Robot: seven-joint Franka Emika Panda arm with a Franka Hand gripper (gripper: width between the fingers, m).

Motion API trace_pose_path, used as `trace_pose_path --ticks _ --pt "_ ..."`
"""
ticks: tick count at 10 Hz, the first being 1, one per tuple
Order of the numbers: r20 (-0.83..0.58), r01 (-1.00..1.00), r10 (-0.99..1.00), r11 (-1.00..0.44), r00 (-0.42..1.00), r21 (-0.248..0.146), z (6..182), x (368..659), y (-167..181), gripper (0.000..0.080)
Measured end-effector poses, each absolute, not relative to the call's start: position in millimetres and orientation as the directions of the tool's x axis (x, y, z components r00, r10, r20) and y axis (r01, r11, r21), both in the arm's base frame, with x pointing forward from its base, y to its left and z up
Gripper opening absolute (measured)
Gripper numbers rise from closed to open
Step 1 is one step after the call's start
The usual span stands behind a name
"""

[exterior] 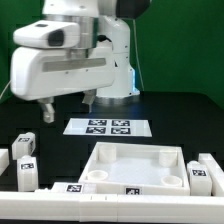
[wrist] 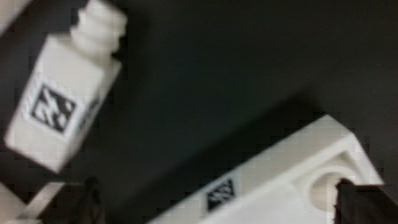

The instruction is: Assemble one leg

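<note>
Several small white legs with square tags lie on the black table. Two are at the exterior view's left [exterior: 25,144] [exterior: 27,172], and one is at the right [exterior: 203,175]. The wrist view shows one leg [wrist: 63,90] lying on the table, off to one side of the fingers. My gripper [exterior: 66,108] hangs above the table, behind the left legs and beside the marker board [exterior: 102,126]. In the wrist view my gripper [wrist: 222,205] is open and empty. One dark finger [wrist: 71,202] shows at each side.
The large white square panel [exterior: 135,165] with round corner holes lies at the front middle. Its corner, with a tag and a hole, shows in the wrist view [wrist: 294,165]. Another white part [exterior: 3,160] lies at the far left edge.
</note>
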State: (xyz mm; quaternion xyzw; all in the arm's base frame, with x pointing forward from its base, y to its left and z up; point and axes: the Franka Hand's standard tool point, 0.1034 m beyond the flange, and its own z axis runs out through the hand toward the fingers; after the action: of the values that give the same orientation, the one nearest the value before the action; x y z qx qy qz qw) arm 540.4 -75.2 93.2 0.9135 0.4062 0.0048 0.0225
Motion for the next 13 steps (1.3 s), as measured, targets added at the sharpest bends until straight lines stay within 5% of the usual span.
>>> trace_pose_path --ticks 6,11,13 --pt "0.019 0.426 0.426 -0.905 0.905 0.025 92.0 541 -69 0.0649" --pt "0.046 0.024 0.026 -0.999 0.999 0.045 80.2 549 -152 0.0649" --pt "0.052 -0.101 -0.100 -0.995 0.994 0.026 79.2 550 -145 0.0649"
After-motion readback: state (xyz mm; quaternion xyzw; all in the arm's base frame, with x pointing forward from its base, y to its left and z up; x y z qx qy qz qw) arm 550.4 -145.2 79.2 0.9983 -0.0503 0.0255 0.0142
